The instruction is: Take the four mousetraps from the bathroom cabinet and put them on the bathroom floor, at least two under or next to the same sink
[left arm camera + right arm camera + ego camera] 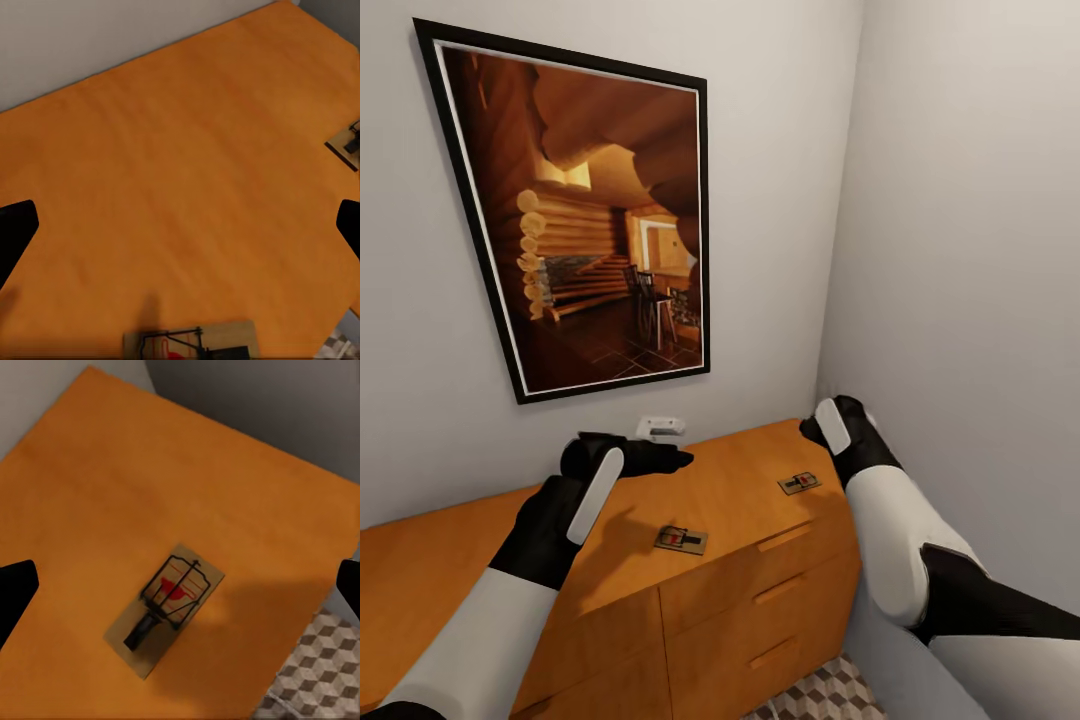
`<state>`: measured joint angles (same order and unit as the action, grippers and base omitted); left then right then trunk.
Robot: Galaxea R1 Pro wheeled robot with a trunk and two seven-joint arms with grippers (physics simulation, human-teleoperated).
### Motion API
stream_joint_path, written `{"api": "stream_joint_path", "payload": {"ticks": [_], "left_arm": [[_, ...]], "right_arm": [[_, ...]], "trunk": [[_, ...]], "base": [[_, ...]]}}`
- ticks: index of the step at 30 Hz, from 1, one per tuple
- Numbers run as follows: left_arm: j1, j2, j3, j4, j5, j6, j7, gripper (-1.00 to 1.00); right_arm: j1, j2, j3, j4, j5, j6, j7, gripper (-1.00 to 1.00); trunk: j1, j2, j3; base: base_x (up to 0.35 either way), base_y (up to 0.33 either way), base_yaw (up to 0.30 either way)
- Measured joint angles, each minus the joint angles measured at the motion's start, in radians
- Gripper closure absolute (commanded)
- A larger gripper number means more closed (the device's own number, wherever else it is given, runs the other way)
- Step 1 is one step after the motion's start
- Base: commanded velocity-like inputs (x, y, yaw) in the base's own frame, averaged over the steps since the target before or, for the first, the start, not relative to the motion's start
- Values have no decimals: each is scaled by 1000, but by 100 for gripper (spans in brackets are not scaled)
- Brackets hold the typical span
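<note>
Two mousetraps lie flat on the cabinet [740, 480] tabletop: one trap [681, 540] low and centre in the head view near the front edge, the other [799, 483] toward the right end. Both grippers hover above, the left gripper [650, 457] and the right gripper [830, 420], jaws apart and empty. A thin board so near the edge could be nudged off onto the floor [830, 695] instead of gripped, or pinched askew and dropped.

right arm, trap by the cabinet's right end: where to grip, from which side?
Come from above: the mousetrap lies flat on the cabinet top, so only its thin edges offer a hold. Pinch across the board's two long edges, near the middle, clear of the wire. The right gripper hangs over it, fingers wide apart.
</note>
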<state>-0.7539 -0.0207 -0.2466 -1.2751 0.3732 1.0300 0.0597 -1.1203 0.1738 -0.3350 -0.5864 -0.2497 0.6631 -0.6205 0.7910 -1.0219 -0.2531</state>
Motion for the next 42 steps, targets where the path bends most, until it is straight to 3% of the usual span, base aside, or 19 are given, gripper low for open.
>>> {"api": "stream_joint_path", "payload": {"ticks": [4, 10, 22, 27, 34, 42], "left_arm": [[0, -1, 0, 16, -1, 0, 0, -100], [0, -2, 1, 39, -3, -1, 1, -100], [0, -2, 1, 57, -8, -1, 9, -100], [0, -2, 1, 58, -7, 0, 10, -100], [0, -2, 2, 59, -4, 0, 10, -100], [0, -2, 1, 59, -6, 0, 9, -100]], "right_arm": [[-51, 0, 1, 117, 7, -61, -14, -100], [-88, 0, 4, 186, 9, -91, -97, -100], [-98, 0, 7, 203, 29, -86, -206, -100], [-99, 1, 7, 203, 60, -61, -224, -100], [-99, 1, 8, 203, 72, -44, -227, -100], [-99, 1, 63, 203, 74, -39, -224, -100]], "trunk": [[0, 0, 0], [0, 0, 0], [0, 0, 0], [0, 0, 0], [0, 0, 0], [0, 0, 0]], "base": [[0, 0, 0], [0, 0, 0], [0, 0, 0], [0, 0, 0], [12, 3, 0], [154, 47, 0]]}}
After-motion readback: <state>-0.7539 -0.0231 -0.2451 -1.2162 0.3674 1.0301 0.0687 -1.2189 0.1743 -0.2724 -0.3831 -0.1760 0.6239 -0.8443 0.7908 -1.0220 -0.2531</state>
